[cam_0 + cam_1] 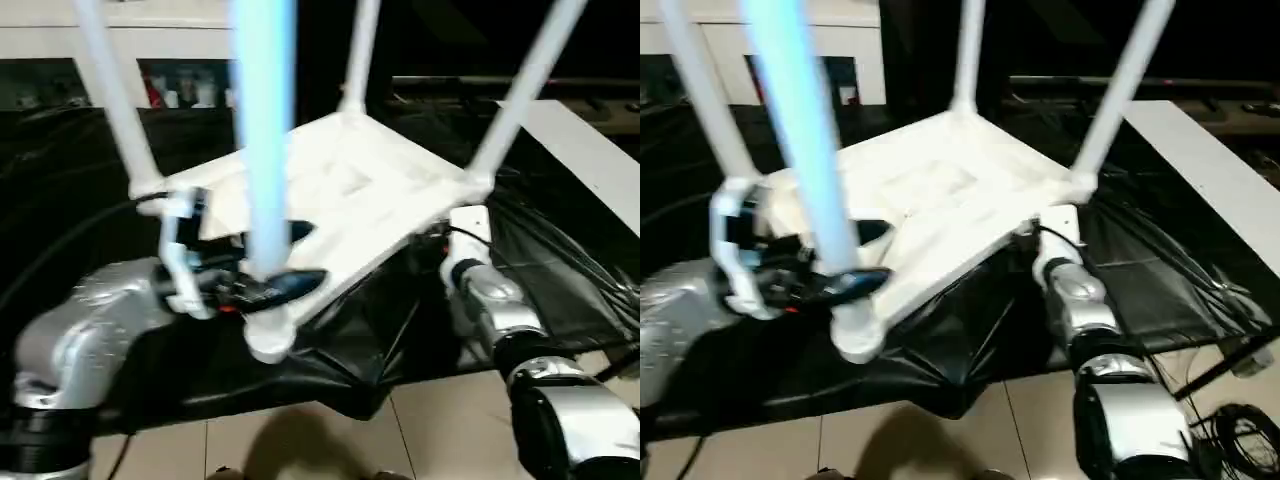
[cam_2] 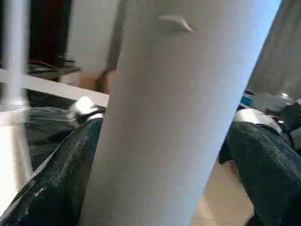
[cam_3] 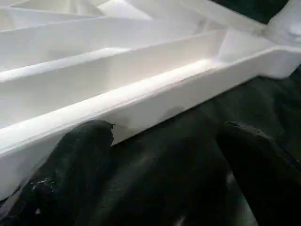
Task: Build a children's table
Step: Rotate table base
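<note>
The children's table lies upside down on a black sheet, its ribbed tabletop (image 1: 350,190) tilted, and its four white legs stand up from the corner sockets. The nearest leg (image 1: 265,130) rises between the two black fingers (image 2: 47,179) of my left gripper (image 1: 285,260), which stands open around the leg just above its socket. My right gripper (image 3: 164,136) is open at the tabletop's right-hand rim (image 3: 155,94), its fingers low in front of the rim with only black sheet between them. The other legs (image 1: 525,85) stand free.
The black sheet (image 1: 330,370) covers the low surface under the table. A white cabinet with glass doors (image 1: 150,60) stands behind. A white board (image 1: 590,150) runs along the right. Cables (image 1: 1230,430) lie on the tiled floor (image 1: 450,430) near my right arm.
</note>
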You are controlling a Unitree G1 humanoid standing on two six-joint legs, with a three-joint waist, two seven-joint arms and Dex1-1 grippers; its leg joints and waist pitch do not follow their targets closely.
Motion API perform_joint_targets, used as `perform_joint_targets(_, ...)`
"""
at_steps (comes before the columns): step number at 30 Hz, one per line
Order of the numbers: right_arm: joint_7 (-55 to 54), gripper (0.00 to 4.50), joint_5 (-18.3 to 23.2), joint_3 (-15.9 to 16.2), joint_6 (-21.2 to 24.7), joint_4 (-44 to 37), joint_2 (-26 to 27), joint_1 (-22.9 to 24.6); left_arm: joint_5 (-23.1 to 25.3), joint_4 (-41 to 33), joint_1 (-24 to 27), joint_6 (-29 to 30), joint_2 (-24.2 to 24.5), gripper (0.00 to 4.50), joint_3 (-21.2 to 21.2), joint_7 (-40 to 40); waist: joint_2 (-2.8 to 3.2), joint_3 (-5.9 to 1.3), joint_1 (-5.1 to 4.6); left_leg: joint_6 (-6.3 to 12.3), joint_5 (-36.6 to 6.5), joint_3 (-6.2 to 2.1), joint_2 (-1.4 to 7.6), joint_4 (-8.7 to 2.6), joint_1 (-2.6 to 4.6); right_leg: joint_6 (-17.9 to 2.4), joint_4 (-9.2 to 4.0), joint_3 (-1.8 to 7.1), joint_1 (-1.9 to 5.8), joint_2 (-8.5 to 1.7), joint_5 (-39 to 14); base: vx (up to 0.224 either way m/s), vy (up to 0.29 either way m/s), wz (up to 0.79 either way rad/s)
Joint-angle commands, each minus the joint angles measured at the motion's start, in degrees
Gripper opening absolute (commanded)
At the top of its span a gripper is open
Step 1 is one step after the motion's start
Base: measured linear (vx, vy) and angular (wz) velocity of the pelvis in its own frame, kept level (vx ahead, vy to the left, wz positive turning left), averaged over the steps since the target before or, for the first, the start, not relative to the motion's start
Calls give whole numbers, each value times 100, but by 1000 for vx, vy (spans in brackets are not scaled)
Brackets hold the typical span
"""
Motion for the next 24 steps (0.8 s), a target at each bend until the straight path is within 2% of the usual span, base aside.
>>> perform_joint_targets(1,290,430,-105,215,-91,-73,194,-212,65,-192,-76,53,-78,450,-303,-47,113,-445,34,-170,-1551,55,-9,-431,52,-1270,-337,109,325,-106,-935,0,0,0)
perform_joint_targets(5,582,430,-256,462,-185,-78,474,-240,210,-168,-184,6,-331,450,-667,18,125,-441,5,-144,-1617,62,2,-426,75,-1327,-352,115,300,-101,-962,0,0,0)
perform_joint_targets(10,743,430,-285,547,-236,-126,641,-231,485,56,-379,-151,-586,450,-1006,67,136,-441,-9,-122,-1678,53,9,-437,79,-1375,-359,112,305,-106,-937,0,0,0)
perform_joint_targets(13,830,430,-298,572,-249,-144,707,-234,724,332,-542,-372,-732,450,-1193,123,162,-448,-14,-83,-1630,59,8,-426,91,-1433,-357,114,303,-103,-809,0,0,0)
perform_joint_targets(14,847,430,-312,591,-265,-148,722,-234,862,481,-627,-485,-804,450,-1258,171,149,-439,-21,-66,-1671,55,7,-435,82,-1436,-369,112,308,-101,-865,0,0,0)
perform_joint_targets(15,852,430,-316,597,-269,-150,726,-233,904,524,-651,-518,-826,450,-1275,185,140,-443,-19,-62,-1658,52,10,-434,72,-1434,-363,115,322,-113,-879,0,0,0)
perform_joint_targets(17,846,430,-343,607,-277,-156,745,-236,1167,831,-824,-721,-989,450,-1324,341,169,-451,-5,-59,-1647,59,11,-423,95,-1446,-369,121,307,-117,-899,0,0,0)
perform_joint_targets(19,842,430,-353,604,-286,-158,746,-238,1270,997,-911,-831,-1072,450,-1316,395,169,-445,4,-51,-1620,56,10,-430,83,-1448,-376,119,315,-117,-883,0,0,0)
perform_joint_targets(23,761,430,-393,626,-312,-150,708,-244,1659,1454,-1129,-1119,-1170,450,-1343,654,189,-460,35,-5,-1474,57,8,-422,89,-1480,-360,116,324,-109,-647,0,0,0)
perform_joint_targets(24,765,430,-384,618,-313,-153,692,-238,1797,1590,-1183,-1209,-1165,450,-1358,768,217,-464,44,2,-1487,53,9,-423,99,-1486,-362,112,320,-110,-652,0,0,0)
